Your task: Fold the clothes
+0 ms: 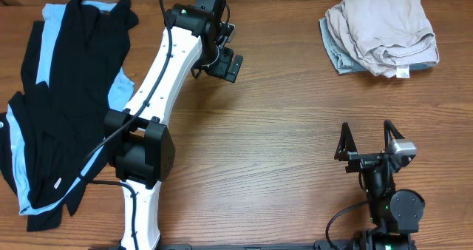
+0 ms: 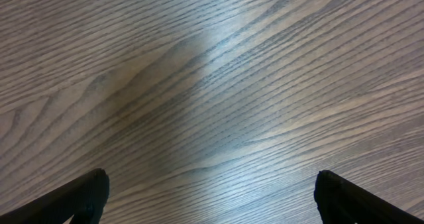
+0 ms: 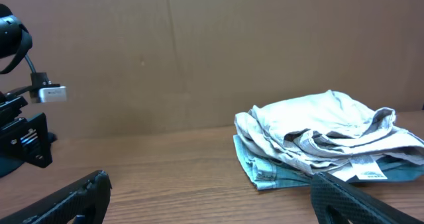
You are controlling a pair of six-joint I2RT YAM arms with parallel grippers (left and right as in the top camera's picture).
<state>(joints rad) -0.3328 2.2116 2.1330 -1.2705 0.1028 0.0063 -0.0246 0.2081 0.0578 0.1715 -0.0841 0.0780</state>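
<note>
Folded beige khaki shorts (image 1: pixel 384 28) lie on folded light-blue denim shorts (image 1: pixel 336 56) at the table's back right; both also show in the right wrist view, khaki (image 3: pixel 324 131) over denim (image 3: pixel 265 168). A black garment with light-blue panels (image 1: pixel 59 102) lies spread out at the far left. My left gripper (image 1: pixel 225 63) is open and empty over bare wood at the back centre (image 2: pixel 209 197). My right gripper (image 1: pixel 366 137) is open and empty near the front right (image 3: pixel 209 197), well short of the folded pile.
The wooden table (image 1: pixel 281 132) runs between the two grippers. The left arm (image 1: pixel 159 80) stretches from its base at the front left past the black garment's right edge. A brown wall (image 3: pixel 199 52) stands behind the table.
</note>
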